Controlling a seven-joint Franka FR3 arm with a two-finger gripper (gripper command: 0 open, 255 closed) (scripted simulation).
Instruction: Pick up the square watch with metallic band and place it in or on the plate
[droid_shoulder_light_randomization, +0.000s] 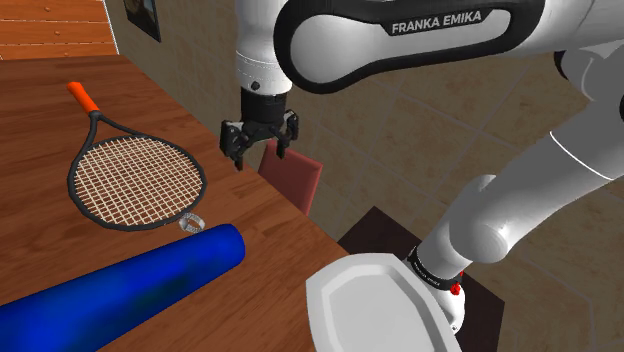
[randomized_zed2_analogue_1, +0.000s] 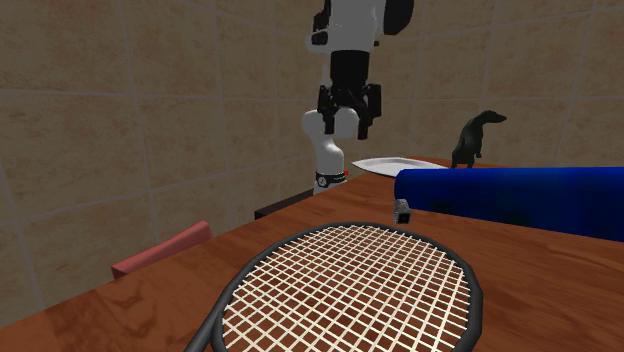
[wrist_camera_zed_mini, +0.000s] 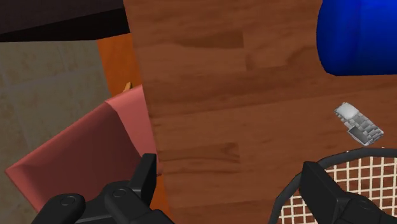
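On the wooden table (droid_shoulder_light_randomization: 40, 120), the square watch (droid_shoulder_light_randomization: 192, 222) lies flat, its metallic link band showing in the wrist view (wrist_camera_zed_mini: 359, 124). It sits between the rim of the tennis racket (droid_shoulder_light_randomization: 135, 180) and the rounded end of the blue cylinder (droid_shoulder_light_randomization: 130, 290), just beside both. Contact with either cannot be confirmed.

The gripper (droid_shoulder_light_randomization: 262, 145) hangs above the table's edge, clear of the surface, over the red chair back (droid_shoulder_light_randomization: 295, 175). Its fingers (wrist_camera_zed_mini: 143, 181) stand wide apart, and nothing is between them. In the wrist view the watch lies well outside the finger gap, next to the racket head (wrist_camera_zed_mini: 343, 191) and near the cylinder (wrist_camera_zed_mini: 359, 35).

The white plate (droid_shoulder_light_randomization: 375, 305) rests close to the arm's base, at the shoulder view's lower centre, with nothing on it. The blue cylinder lies between the plate and the racket.

In the second exterior view the gripper (randomized_zed2_analogue_1: 350, 115) hangs above the table's far edge. The watch (randomized_zed2_analogue_1: 403, 211) lies near the cylinder's end (randomized_zed2_analogue_1: 520, 200). The plate (randomized_zed2_analogue_1: 400, 163) lies beyond it, and a dark dinosaur figurine (randomized_zed2_analogue_1: 477, 137) stands behind the cylinder.
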